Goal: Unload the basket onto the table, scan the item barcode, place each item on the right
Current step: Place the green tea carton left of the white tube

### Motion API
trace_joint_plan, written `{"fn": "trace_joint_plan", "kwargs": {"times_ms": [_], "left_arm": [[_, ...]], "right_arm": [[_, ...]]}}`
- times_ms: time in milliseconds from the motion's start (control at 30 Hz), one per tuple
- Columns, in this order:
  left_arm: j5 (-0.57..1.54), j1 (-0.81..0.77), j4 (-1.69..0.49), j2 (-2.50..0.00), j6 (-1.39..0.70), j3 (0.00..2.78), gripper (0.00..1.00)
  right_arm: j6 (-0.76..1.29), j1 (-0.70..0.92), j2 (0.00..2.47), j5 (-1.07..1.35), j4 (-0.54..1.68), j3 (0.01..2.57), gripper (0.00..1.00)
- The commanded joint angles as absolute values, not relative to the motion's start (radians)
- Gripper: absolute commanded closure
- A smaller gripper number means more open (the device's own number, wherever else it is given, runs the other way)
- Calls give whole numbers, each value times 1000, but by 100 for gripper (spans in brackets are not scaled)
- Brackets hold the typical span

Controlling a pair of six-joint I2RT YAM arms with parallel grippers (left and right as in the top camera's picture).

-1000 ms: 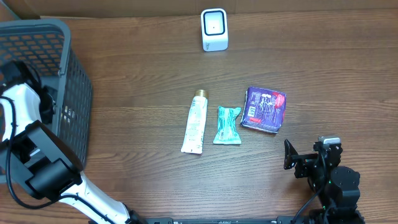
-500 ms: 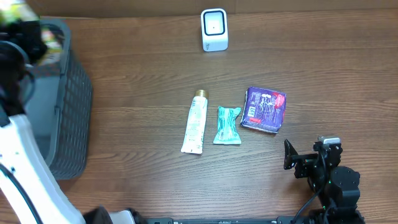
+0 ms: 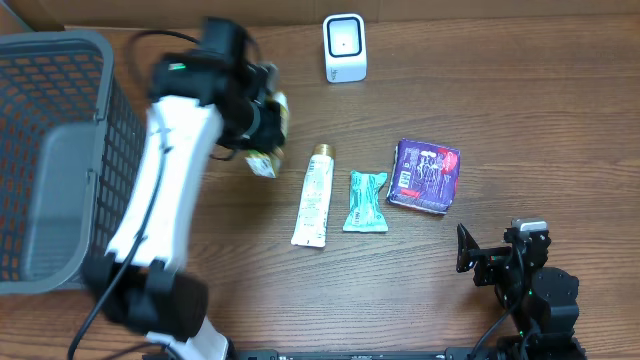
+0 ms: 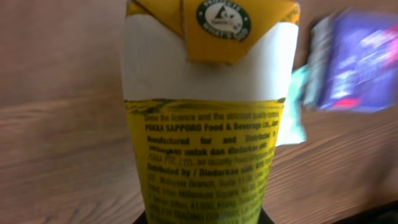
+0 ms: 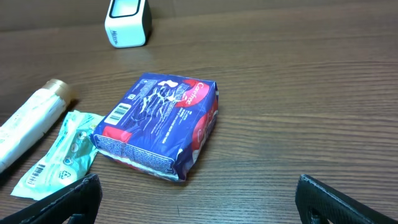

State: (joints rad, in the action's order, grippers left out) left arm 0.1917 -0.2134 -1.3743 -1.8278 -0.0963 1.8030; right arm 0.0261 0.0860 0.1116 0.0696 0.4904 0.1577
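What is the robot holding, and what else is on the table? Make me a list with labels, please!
Left gripper: shut on a yellow drink carton
Right gripper: open, holding nothing
Scanner: white, at the far side of the table
Lying in a row: white tube, teal packet, purple packet
Basket: grey, on the left side

Dark brown wooden table [image 3: 520, 90] with visible grain, evenly lit, and a plain tan board [image 3: 480, 8] running along its far edge
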Motion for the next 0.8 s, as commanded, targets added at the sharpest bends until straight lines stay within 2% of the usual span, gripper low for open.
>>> {"fn": "trace_joint_plan", "kwargs": {"times_ms": [0,267,300,367,433,500,633,767], "left_arm": [[45,-250,-1371,-1932,-121,1737,96],[-3,-290,-1324,-2118,-139,1683,92],[-1,-295,-1322,-2136,-139,1683,86],[-1,-301,-1322,-2147,-138,1683,62],[-1,-305,-1323,-2146,-138,1683,46],[18,-305,-1344,-2143,-138,1696,39],[34,-305,-1416,-2089,-134,1778,39],[34,-305,-1421,-1886,-135,1871,39]], "right_arm": [[25,91,107,60,485,178,0],[25,91,107,60,485,178,0],[25,91,107,60,485,178,0],[25,91,107,60,485,178,0],[25,91,107,60,485,178,0],[25,91,107,60,485,178,0],[25,91,107,60,485,178,0],[25,91,107,60,485,178,0]]}}
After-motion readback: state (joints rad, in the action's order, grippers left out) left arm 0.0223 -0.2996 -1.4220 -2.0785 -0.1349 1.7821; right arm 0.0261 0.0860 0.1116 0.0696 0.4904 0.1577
